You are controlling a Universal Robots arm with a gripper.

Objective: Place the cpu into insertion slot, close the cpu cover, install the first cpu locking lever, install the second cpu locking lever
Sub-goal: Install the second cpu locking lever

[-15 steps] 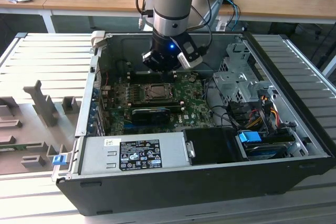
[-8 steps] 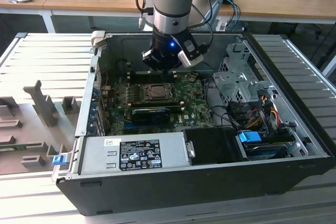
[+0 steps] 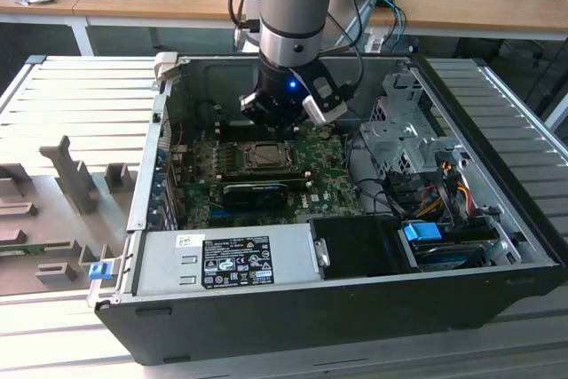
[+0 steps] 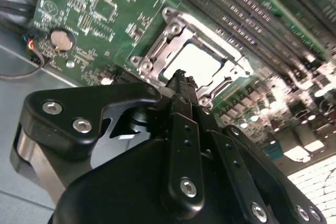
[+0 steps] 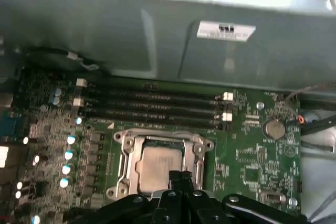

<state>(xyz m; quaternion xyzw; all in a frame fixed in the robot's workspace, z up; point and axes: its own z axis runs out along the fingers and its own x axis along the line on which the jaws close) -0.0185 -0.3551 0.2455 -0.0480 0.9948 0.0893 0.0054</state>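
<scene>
The cpu (image 5: 159, 162) (image 4: 201, 61), a pale silver square chip, lies in the insertion slot (image 3: 265, 155) on the green board. The cpu cover (image 5: 127, 157) (image 4: 167, 39), a thin silver frame, lies flat around it, with the chip showing through its square opening. My gripper (image 5: 181, 176) (image 4: 181, 78) (image 3: 280, 120) hangs just above the socket's edge. Its black fingers are shut together with nothing between them. Whether the tips touch the cover or the board, I cannot tell.
The work is inside an open computer case (image 3: 497, 219). Long black memory slots (image 5: 157, 106) run beside the socket, and a black graphics card (image 3: 257, 193) lies beside it too. A power supply (image 3: 222, 259), a drive cage (image 3: 399, 135) and loose cables (image 3: 444, 184) crowd the case.
</scene>
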